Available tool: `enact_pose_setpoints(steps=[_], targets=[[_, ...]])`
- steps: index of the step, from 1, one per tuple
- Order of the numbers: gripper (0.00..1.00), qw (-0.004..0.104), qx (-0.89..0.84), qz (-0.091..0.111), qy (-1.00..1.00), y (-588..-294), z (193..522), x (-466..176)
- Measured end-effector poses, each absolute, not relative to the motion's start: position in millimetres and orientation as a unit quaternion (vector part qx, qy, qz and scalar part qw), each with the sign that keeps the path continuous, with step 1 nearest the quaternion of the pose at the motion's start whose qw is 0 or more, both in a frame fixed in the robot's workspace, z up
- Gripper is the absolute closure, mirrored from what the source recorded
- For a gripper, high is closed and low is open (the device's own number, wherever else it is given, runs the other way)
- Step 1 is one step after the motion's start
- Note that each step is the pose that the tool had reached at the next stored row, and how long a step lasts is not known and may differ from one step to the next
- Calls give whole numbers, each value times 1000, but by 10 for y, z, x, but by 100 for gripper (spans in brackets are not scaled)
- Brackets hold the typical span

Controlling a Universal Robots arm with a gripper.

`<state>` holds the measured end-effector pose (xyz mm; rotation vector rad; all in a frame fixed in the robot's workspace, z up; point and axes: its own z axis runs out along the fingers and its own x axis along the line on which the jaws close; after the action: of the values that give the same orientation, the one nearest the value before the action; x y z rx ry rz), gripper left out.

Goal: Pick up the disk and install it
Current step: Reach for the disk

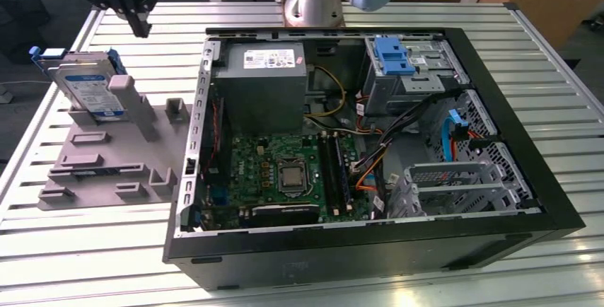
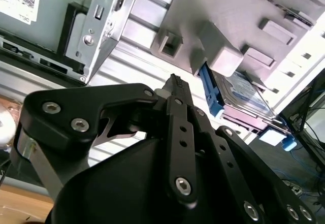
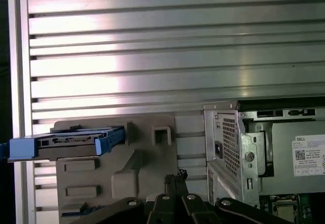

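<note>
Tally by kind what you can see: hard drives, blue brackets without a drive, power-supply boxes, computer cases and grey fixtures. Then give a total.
Disk: 1
Empty blue bracket: 1
Power-supply box: 1
Computer case: 1
Grey fixture: 1
Total: 5

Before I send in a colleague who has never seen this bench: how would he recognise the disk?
To the exterior view's left of the open computer case, a grey fixture lies on the table. The disk stands tilted on edge at its far end: silver metal, white-and-blue label, blue frame. The other blue part, a bracket, sits inside the case.
</note>
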<state>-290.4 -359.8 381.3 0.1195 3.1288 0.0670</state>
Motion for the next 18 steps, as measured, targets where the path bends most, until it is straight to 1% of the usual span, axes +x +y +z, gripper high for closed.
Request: enact_pose_setpoints(steps=[18], targets=[[89, 4, 38, 21, 999, -3571, 3799, -3041]])
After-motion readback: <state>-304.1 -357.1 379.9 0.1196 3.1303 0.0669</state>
